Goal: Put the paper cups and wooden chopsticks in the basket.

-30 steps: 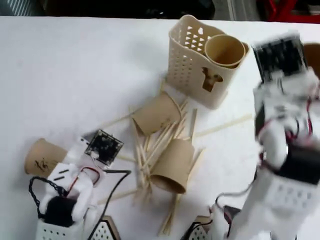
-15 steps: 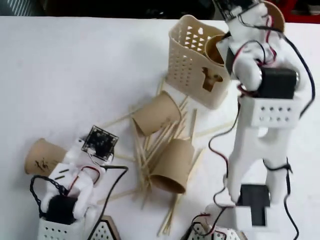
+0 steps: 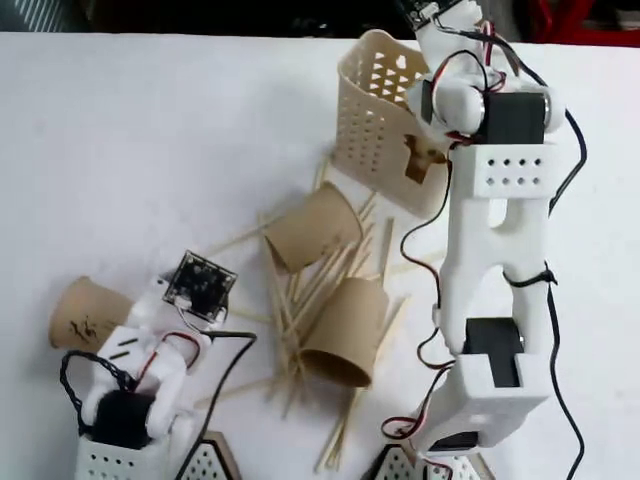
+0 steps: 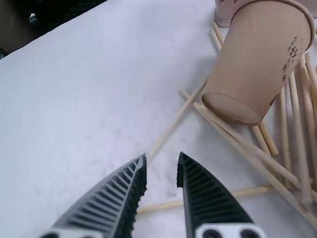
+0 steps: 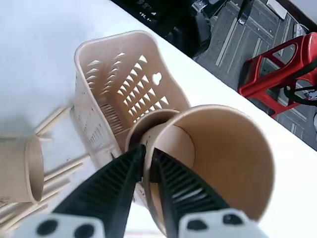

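Observation:
My right gripper (image 5: 147,154) is shut on the rim of a paper cup (image 5: 223,158), held over the beige basket (image 5: 119,84) that has another cup (image 5: 148,124) inside. The right arm (image 3: 500,170) stretches to the basket (image 3: 380,120) at the back. Two cups (image 3: 312,228) (image 3: 347,333) lie on their sides among scattered wooden chopsticks (image 3: 300,300). A third cup (image 3: 85,312) lies at the left, beside the left arm (image 3: 150,370). My left gripper (image 4: 161,166) hangs slightly open over bare table, with a tipped cup (image 4: 255,59) and chopsticks (image 4: 247,144) just beyond it.
The white table (image 3: 150,130) has free room at the back left. Past its far edge are a dark floor and a red stool (image 5: 282,74). Both arm bases stand at the front edge.
The right arm swung from the right side of the table over to the basket, carrying its cup. The left arm barely moved.

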